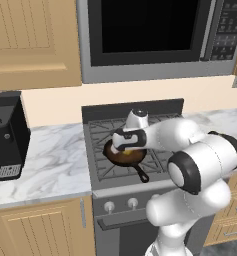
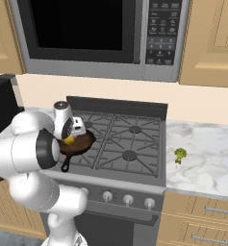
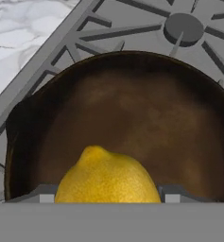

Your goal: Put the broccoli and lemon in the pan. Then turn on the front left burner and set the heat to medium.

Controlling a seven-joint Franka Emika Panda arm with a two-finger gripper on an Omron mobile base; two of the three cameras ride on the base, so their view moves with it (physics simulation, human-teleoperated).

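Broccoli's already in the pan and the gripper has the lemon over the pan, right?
Not quite. The broccoli is not in the pan; the right base view shows it on the counter right of the stove. The rest holds: the gripper has the lemon over the pan.

A stainless microwave (image 1: 160, 37) with a dark door hangs above the range, its keypad (image 2: 161, 31) on the right. Light wooden wall cabinets (image 1: 32, 42) flank it, over a cream backsplash (image 2: 134, 91). White marble countertop (image 2: 207, 158) runs along both sides, with wooden drawers (image 2: 202, 223) beneath. A black coffee machine (image 1: 7, 135) stands at the far left. Several knobs (image 2: 127, 198) line the range front.
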